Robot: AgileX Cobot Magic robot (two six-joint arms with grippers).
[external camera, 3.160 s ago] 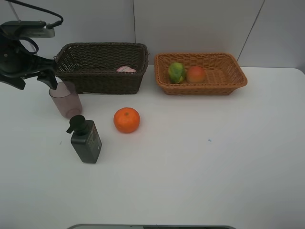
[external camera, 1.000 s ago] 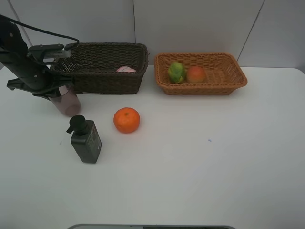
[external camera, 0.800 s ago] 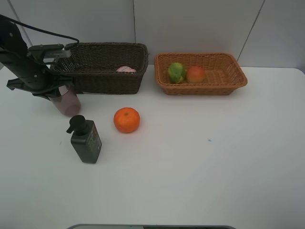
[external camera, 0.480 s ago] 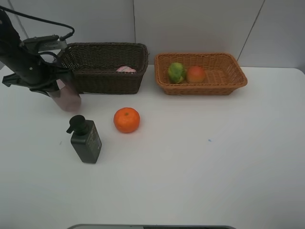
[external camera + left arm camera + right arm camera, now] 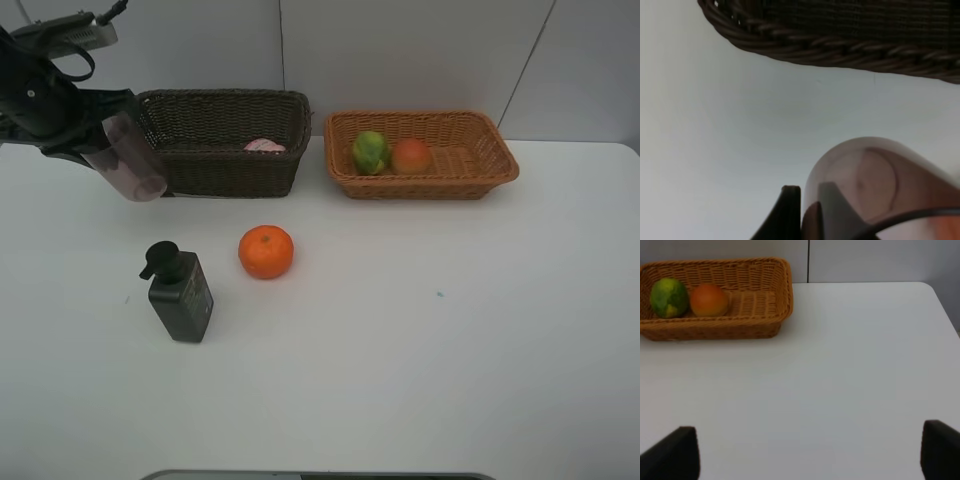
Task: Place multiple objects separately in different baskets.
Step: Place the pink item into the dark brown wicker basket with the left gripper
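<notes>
Transfer of the cup (image 5: 130, 168) is going on: the left gripper (image 5: 105, 132) is pinching its wall, holding it tilted in the air just beside the dark basket (image 5: 220, 96), so the next move is likely calling for a carry over that rim and a release near the pink item (image 5: 264, 146). The right gripper (image 5: 805, 452) is hanging spread and empty away from the tan basket (image 5: 420, 186). Two baskets are standing; two fruits (image 5: 370, 152) are lying in the tan one, while one orange (image 5: 266, 250) and one pump bottle (image 5: 180, 296) are waiting on the table (image 5: 450, 350).
</notes>
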